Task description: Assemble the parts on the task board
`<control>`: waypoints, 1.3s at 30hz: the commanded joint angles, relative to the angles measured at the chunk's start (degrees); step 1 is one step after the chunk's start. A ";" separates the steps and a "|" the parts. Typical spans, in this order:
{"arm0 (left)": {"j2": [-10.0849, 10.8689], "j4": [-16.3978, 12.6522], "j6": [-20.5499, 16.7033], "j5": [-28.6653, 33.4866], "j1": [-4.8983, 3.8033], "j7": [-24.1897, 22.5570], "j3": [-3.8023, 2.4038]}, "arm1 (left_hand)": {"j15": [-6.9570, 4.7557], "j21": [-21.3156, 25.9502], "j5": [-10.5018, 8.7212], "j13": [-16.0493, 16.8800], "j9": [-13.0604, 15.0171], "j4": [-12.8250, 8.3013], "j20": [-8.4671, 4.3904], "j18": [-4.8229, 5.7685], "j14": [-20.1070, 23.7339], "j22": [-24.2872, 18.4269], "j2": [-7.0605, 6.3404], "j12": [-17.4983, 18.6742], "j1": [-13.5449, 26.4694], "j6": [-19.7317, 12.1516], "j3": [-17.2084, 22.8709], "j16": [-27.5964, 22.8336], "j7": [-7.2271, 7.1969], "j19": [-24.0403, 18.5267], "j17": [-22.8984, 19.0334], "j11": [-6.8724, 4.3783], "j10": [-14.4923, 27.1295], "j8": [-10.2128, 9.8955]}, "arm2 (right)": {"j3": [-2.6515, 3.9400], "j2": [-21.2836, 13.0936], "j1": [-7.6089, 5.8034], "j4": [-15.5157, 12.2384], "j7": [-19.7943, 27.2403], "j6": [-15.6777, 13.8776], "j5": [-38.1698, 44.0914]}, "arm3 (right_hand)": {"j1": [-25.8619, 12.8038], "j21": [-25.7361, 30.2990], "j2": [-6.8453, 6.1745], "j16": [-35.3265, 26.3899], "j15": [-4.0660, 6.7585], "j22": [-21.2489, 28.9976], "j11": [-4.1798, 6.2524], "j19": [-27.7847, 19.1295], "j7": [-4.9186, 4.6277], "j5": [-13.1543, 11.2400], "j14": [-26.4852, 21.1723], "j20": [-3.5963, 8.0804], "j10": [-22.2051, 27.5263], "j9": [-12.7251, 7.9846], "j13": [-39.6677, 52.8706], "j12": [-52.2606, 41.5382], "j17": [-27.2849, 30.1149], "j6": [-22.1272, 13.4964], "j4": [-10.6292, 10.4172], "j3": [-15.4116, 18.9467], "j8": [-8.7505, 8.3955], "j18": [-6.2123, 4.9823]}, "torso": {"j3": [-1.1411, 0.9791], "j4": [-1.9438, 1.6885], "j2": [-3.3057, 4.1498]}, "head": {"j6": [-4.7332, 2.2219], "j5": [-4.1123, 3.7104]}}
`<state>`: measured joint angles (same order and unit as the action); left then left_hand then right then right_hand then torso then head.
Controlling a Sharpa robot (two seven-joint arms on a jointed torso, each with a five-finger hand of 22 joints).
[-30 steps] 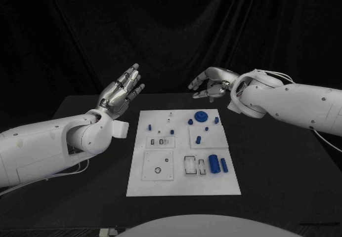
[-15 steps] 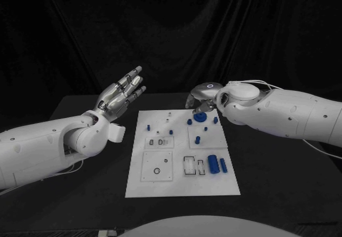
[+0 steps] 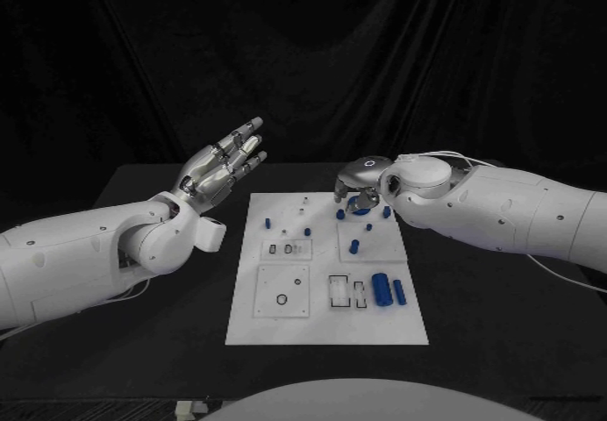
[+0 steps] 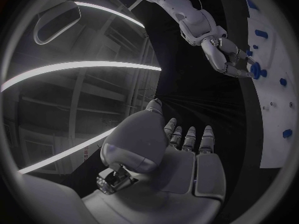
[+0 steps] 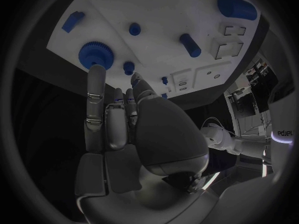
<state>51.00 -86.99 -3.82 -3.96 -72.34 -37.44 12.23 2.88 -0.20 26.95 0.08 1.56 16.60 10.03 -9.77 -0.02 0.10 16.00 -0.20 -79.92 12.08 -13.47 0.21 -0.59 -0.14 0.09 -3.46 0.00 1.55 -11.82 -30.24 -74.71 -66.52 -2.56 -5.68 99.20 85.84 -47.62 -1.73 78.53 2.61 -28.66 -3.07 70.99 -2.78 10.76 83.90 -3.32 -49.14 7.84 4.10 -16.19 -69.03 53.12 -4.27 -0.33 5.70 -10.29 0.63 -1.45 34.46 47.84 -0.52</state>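
We see the right hand (image 3: pixel 358 195) crowding the blue gear (image 3: pixel 360 208) at the far right of the task board (image 3: pixel 325 329); the left hand (image 3: pixel 225 164) hangs raised off the far left corner, so near board lies reachable

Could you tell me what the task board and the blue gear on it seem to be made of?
The task board looks like matte white plastic or painted sheet: flat, even, no glare. The blue gear looks like moulded or printed plastic: solid colour, dull sheen, fine teeth round its rim. Neither can be settled by look alone.
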 commanded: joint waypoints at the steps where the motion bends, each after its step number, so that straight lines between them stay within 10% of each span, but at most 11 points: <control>1: 0.00 0.03 1.02 -0.84 0.18 -0.79 -0.05 | 0.07 0.20 0.31 -0.08 0.09 -0.04 0.35 -0.46 0.02 -0.10 0.01 0.20 -0.54 0.31 0.33 -0.21 -0.08 0.14 -0.09 0.37 0.00 0.18 | 0.04 0.41 0.50 0.69 -0.73 0.50 1.53 | 0.02 -0.51 -0.37 0.16 0.21 -0.56 0.04 -0.84 -0.18 1.99 1.01 0.00 -0.14 0.16 0.12 0.43 0.17 0.42 0.03 -0.74 -0.53 -0.15 | -0.05 -0.04 0.09 | 0.14 0.01; 19: 0.23 0.11 0.94 -0.86 0.38 -1.06 -0.05 | -0.71 0.20 1.63 -0.08 0.22 -0.16 1.09 -0.46 0.02 -0.10 -0.57 0.20 -2.03 1.63 0.63 -0.21 1.07 0.14 -0.09 1.72 0.00 0.38 | 0.04 3.47 2.65 5.84 2.72 -1.21 1.55 | 0.83 -1.78 -2.18 -2.12 -0.01 -3.95 -0.18 -4.17 1.07 11.21 -0.84 -0.19 3.11 -0.13 0.14 2.55 3.45 -3.17 1.82 -7.30 -2.06 -0.17 | -0.05 -0.03 0.10 | -0.18 -0.03; 28: 0.14 0.25 1.55 -0.86 0.46 -0.74 -0.05 | -0.61 0.20 2.26 -0.08 0.53 -0.33 1.45 -0.46 0.02 -0.10 -0.67 0.20 -2.89 4.18 0.98 -0.21 2.28 0.14 -0.09 2.98 0.00 0.96 | 0.04 4.65 3.42 7.81 4.54 -2.05 1.55 | 0.50 -2.07 -2.20 -2.23 0.04 -4.78 -0.12 -4.79 1.49 11.74 -0.99 -0.19 3.11 -0.27 0.35 2.35 3.51 -3.80 2.26 -8.97 -1.73 -0.17 | -0.07 0.06 0.12 | -0.01 0.05; 39: 0.09 0.47 2.02 -0.86 0.73 -0.48 -0.05 | -0.48 0.20 2.72 -0.08 0.62 -0.37 1.73 -0.47 0.02 -0.10 -0.72 0.20 -3.28 5.20 1.15 -0.21 2.89 0.14 -0.09 3.59 0.00 1.33 | 0.05 5.73 4.39 9.76 7.06 -4.76 1.55 | -1.61 -3.01 -3.30 -1.54 0.66 -7.12 0.83 -5.12 -0.32 9.90 -0.30 0.26 -3.02 2.22 0.21 1.67 2.32 3.75 1.46 -15.11 1.22 -0.21 | -0.03 0.05 0.06 | 0.35 0.17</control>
<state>51.19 -86.48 -2.71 -4.69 -71.70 -37.40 12.25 2.44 -0.20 29.40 0.06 2.10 16.12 11.47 -9.77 -0.02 0.10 15.25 -0.20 -82.63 16.91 -12.68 0.21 2.16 0.06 0.06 -0.28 -0.12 2.50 -11.81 -24.60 -70.54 -56.95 2.88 -7.95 100.13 84.77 -50.50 -5.17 76.79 2.78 -35.71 -2.30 66.27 -3.04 21.02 83.54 -3.13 -51.86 9.89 4.38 -14.42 -66.65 56.49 -2.77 -15.17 6.72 -10.28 0.57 -1.40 34.57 48.13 -0.40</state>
